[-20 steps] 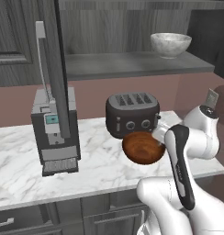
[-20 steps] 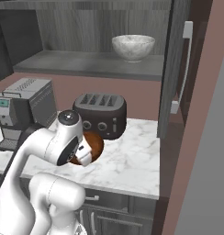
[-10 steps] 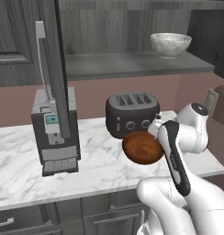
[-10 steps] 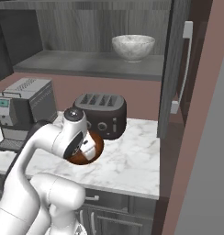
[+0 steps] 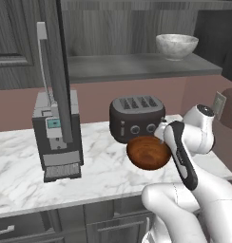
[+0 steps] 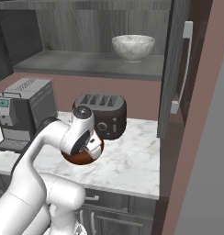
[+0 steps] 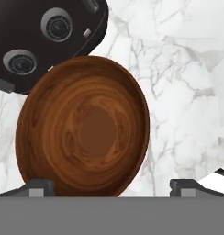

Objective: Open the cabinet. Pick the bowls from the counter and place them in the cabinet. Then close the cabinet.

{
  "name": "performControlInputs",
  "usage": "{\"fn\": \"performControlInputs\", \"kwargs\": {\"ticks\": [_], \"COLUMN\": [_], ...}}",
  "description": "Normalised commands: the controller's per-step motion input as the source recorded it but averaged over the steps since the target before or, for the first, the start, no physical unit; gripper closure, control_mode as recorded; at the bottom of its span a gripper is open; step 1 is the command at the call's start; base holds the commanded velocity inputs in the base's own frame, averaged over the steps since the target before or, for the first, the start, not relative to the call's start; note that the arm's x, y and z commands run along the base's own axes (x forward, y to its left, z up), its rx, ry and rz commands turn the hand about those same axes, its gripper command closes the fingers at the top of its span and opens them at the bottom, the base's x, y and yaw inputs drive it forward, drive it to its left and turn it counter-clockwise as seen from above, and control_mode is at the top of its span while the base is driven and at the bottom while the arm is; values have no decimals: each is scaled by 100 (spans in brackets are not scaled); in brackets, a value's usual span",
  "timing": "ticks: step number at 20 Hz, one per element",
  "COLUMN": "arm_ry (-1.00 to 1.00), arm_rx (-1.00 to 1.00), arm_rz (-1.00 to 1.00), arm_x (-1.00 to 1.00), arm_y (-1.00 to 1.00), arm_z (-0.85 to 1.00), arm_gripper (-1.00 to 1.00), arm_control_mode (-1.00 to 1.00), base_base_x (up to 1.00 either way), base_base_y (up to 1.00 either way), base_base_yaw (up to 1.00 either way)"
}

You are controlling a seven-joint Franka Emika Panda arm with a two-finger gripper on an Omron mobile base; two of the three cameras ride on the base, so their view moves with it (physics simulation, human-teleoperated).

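Since a second ago the arm's wrist has shifted only slightly and still hangs over the brown bowl (image 5: 148,153), where it already was earlier; the bowl, the toaster and the coffee machine lie where they were.

That brown bowl sits on the marble bench (image 5: 99,161), just in front of the black toaster (image 5: 137,117) and touching or nearly touching its front. The pale bowl (image 6: 133,46) already stands on the cabinet shelf (image 6: 86,64), and both cabinet doors (image 6: 174,69) are swung open, so the step in hand, by my reckoning, is picking up the second bowl.

The claw (image 7: 111,186) is spread wide and holds nothing; in the hand view its two tips rise at the bottom edge, the left one over the bowl's near rim and the right one over bare marble beside it. To do the pick well, I would shift the hand so that one finger goes inside the bowl and the other outside, straddling the rim on the side away from the toaster. Then lower until the tips bracket the wall, and close. A rim grip on a glossy bowl may slip or tip, so lift slowly and keep clear of the toaster.

The coffee machine (image 5: 57,135) stands well apart to the left.
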Motion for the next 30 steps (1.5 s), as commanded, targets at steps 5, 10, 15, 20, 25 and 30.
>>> {"fn": "performControlInputs", "kwargs": {"ticks": [5, 10, 15, 20, 25, 30], "arm_ry": [2, 0, 0, 0, -1, 0], "arm_rx": [0, 0, 0, 0, 0, 0], "arm_rz": [0, 0, 0, 0, 0, 0], "arm_x": [9, 1, 0, 0, 0, 0], "arm_y": [0, -5, -7, 0, 0, 0], "arm_z": [-18, -23, -13, -8, -8, -15], "arm_gripper": [-100, -100, -100, -100, -100, -100], "arm_control_mode": [-100, -100, -100, -100, -100, -100], "base_base_x": [0, 0, 0, 0, 0, 0], "base_base_y": [0, 0, 0, 0, 0, 0], "base_base_yaw": [0, 0, 0, 0, 0, 0]}}
